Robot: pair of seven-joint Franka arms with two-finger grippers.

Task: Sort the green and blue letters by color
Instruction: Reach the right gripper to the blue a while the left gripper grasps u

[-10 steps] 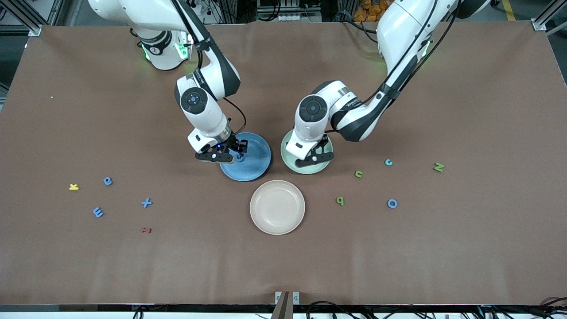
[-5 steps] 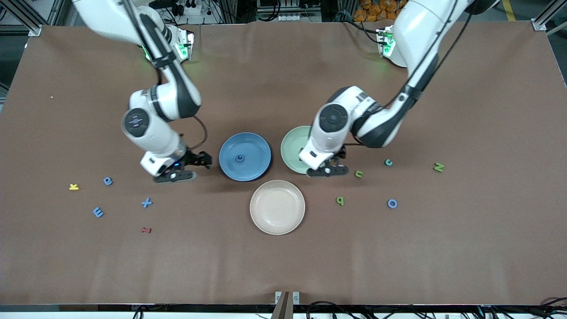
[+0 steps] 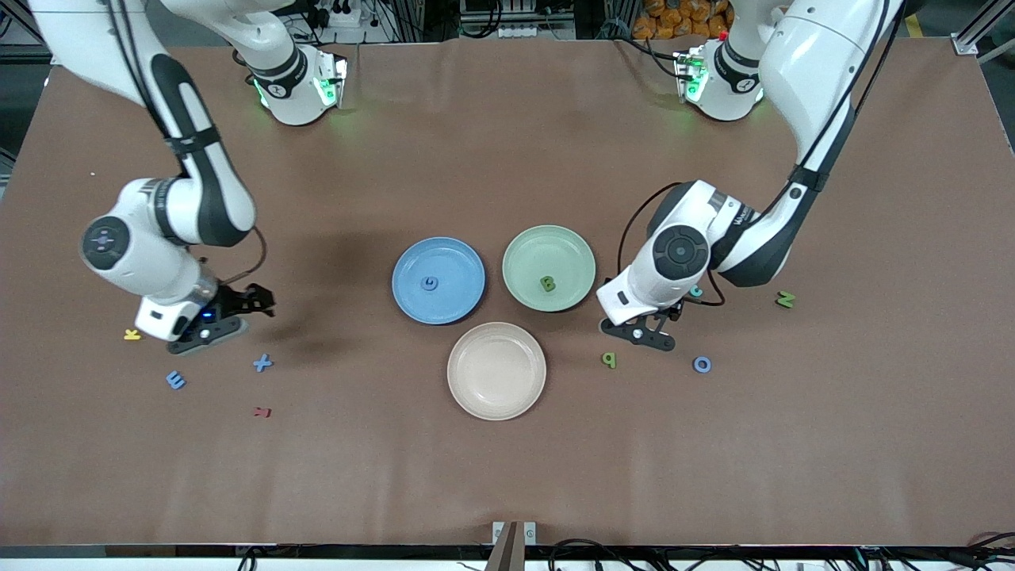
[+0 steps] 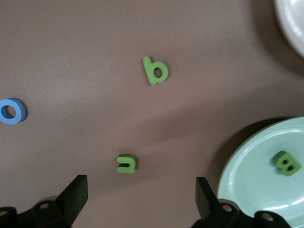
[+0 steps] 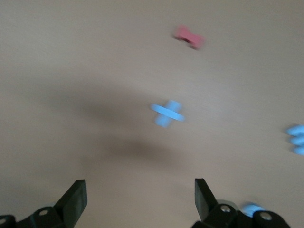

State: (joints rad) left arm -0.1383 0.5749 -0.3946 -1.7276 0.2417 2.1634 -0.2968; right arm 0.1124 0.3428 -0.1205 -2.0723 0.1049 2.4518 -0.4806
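Observation:
A blue letter point(image 3: 429, 283) lies in the blue plate point(image 3: 460, 262) and a green B point(image 3: 547, 283) in the green plate point(image 3: 567, 252). My left gripper point(image 3: 646, 331) is open and empty, low over a small green letter point(image 4: 126, 164) that it hides in the front view. A green b point(image 3: 608, 359), blue O point(image 3: 702, 364), green N point(image 3: 784, 299) and teal c point(image 3: 695, 291) lie nearby. My right gripper point(image 3: 208, 327) is open and empty, low over the table beside the blue X point(image 3: 262, 363) and blue E point(image 3: 175, 380). Another blue letter point(image 5: 251, 209) shows beside one finger.
An empty beige plate point(image 3: 496, 370) stands nearer the front camera than the two coloured plates. A yellow letter point(image 3: 132, 334) lies beside my right gripper, and a dark red letter point(image 3: 262, 411) lies nearer the front camera than the X.
Both arms swung away from the plates. The right gripper left a blue letter in the blue plate, the left a green B in the green plate. Each now hovers over loose letters.

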